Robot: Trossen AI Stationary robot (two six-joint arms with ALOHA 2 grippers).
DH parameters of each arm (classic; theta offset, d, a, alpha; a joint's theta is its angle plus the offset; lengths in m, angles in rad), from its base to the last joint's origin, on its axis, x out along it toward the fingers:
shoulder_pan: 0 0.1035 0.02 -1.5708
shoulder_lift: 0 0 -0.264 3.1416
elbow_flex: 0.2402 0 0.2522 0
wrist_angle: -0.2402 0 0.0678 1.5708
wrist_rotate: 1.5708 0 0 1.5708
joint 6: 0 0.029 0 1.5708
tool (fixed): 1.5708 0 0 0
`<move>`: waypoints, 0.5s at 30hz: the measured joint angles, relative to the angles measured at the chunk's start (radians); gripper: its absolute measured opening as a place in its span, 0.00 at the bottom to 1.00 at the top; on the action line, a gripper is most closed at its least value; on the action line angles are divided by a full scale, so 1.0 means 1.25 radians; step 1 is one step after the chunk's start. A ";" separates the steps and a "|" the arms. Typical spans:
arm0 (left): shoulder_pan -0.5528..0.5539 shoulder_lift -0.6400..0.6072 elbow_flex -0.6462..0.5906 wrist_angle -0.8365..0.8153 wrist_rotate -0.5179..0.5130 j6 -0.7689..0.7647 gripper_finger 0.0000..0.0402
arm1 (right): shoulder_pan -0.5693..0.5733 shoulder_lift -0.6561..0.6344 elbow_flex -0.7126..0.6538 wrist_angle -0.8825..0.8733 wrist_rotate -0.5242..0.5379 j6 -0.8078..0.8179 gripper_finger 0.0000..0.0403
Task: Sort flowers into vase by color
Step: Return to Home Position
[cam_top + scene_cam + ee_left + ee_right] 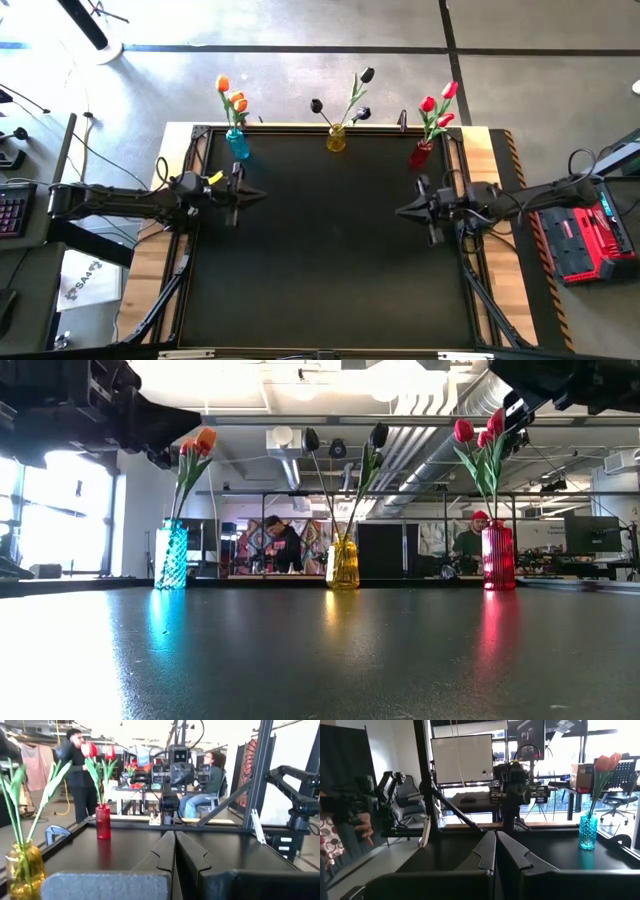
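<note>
Sorted by colour, orange tulips (232, 95) stood in the blue vase (238, 144), black tulips (345, 100) in the yellow vase (336, 139) and red tulips (438, 105) in the red vase (421, 153), lined along the bench's (320, 260) far edge. The left pincer (261, 194) and right pincer (399, 211), both closed and empty, hovered over opposite sides, facing each other.

The yellow glass vase (336, 139) stands mid-way along the far edge of the black table top (330, 270), its black tulips (367, 75) spreading overhead. Left of it is the blue ribbed glass vase (238, 144), right of it the red glass vase (421, 153), with open gaps between. In front of the yellow vase the table lies open, flanked by the left gripper (262, 192) and the right gripper (400, 211), both with fingers pressed together.
</note>
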 joint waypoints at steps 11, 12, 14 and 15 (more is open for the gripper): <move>0.001 -0.124 0.000 -0.112 0.007 0.027 0.00 | 0.000 -0.170 0.000 -0.155 0.046 0.008 0.00; 0.003 -0.139 0.000 -0.123 0.007 0.033 0.00 | 0.000 -0.178 0.000 -0.170 0.053 0.000 0.00; 0.010 -0.173 0.000 -0.144 0.006 0.035 0.00 | 0.000 -0.197 0.000 -0.208 0.071 -0.003 0.00; 0.012 -0.190 0.000 -0.155 0.006 0.034 0.00 | 0.000 -0.204 0.000 -0.227 0.082 -0.003 0.00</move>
